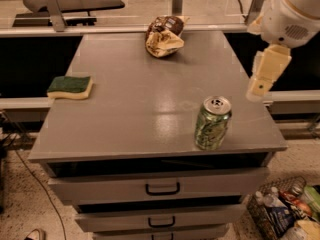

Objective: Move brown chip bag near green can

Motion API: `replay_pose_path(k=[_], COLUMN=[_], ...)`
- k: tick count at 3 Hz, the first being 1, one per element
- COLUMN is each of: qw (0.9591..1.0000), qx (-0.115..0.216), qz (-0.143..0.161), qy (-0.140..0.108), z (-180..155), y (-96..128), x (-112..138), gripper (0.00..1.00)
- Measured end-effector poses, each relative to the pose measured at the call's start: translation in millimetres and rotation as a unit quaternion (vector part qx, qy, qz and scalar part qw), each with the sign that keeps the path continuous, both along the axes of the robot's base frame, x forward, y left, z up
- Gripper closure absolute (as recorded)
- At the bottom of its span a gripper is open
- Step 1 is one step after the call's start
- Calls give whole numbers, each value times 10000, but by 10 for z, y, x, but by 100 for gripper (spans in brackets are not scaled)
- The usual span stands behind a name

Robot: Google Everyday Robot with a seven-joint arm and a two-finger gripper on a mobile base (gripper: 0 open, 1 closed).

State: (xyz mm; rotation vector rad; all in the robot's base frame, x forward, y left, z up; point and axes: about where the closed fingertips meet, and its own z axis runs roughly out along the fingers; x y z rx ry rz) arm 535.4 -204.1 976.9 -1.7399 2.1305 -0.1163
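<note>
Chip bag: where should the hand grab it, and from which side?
Grip the chip bag across its puffed, crumpled middle, from above: it lies on its side at the table's far edge, offering no upright face. The hand hangs off the table's right edge, right of the can, so likely swing in from the right.

Foil brown chip bag [164,35] and metal green can [212,124] gleam; plastic claw [257,86] at right looks smooth.

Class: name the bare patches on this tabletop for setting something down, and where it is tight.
Widest: the tabletop middle, between sponge, brown chip bag and green can. Also the front-left corner, nearer than the sponge. Tight: right of the can, by the edge, where the gripper hangs.
</note>
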Motion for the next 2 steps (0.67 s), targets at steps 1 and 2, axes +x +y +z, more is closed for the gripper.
replay_pose_path(k=[1, 2], qw=[9992, 9971], qx=[39, 264], qz=[225, 229], qy=[-327, -679], z=[91, 103], y=[92, 247], x=[512, 912], gripper=[0, 0])
